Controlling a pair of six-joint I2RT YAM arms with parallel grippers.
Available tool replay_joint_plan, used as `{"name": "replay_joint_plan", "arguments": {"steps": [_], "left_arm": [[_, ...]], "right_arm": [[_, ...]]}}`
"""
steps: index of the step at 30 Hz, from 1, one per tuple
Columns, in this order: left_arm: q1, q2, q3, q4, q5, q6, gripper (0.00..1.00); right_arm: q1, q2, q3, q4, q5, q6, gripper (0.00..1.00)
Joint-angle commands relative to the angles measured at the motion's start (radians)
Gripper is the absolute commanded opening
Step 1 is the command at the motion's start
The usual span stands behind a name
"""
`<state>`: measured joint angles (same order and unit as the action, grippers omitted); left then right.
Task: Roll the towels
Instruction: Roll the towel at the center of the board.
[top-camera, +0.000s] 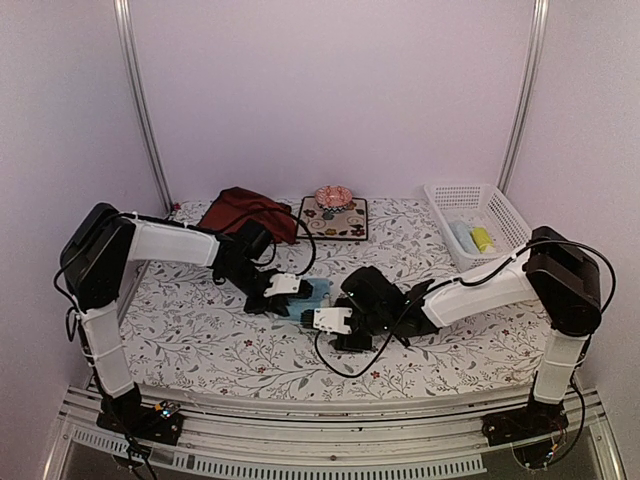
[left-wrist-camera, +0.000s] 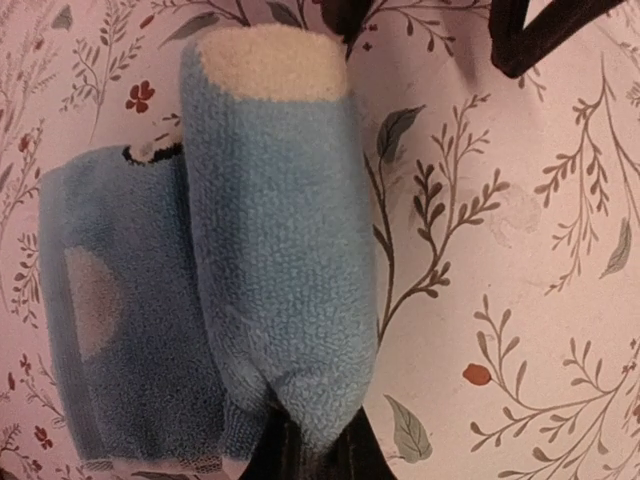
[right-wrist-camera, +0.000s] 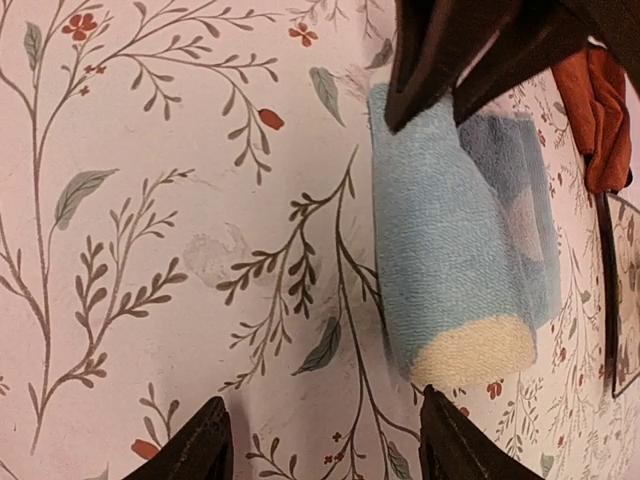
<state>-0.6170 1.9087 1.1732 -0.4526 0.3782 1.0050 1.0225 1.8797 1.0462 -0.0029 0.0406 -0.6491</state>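
Though overhead hides it, wrist views show left tool (left-wrist-camera: 308, 448) clamping blue towel (left-wrist-camera: 275, 250), right tool (right-wrist-camera: 326, 428) apart.

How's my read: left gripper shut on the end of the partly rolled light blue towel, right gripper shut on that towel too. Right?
Not quite. The right gripper is open, not shut on the light blue towel: the right wrist view shows its jaws spread above the floral table covering, short of the roll. The left gripper is shut on the roll's end, as you said.

The towel (left-wrist-camera: 280, 250) is light blue, the covering (left-wrist-camera: 520, 250) white floral.
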Motion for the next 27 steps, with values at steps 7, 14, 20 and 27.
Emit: {"name": "replay_joint_plan", "arguments": {"steps": [7, 14, 20, 27], "left_arm": [[0.080, 0.124, 0.084, -0.225, 0.146, -0.051, 0.00], [0.093, 0.177, 0.162, -0.314, 0.179, -0.044, 0.00], [0.107, 0.230, 0.219, -0.366, 0.195, -0.040, 0.00], [0.109, 0.234, 0.218, -0.371, 0.183, -0.036, 0.00]], "right_arm": [[0.072, -0.009, -0.097, 0.381, 0.153, -0.227, 0.65], [0.094, 0.080, -0.054, 0.476, 0.202, -0.341, 0.70], [0.093, 0.156, 0.012, 0.478, 0.222, -0.391, 0.71], [0.054, 0.216, 0.042, 0.472, 0.275, -0.379, 0.71]]}}
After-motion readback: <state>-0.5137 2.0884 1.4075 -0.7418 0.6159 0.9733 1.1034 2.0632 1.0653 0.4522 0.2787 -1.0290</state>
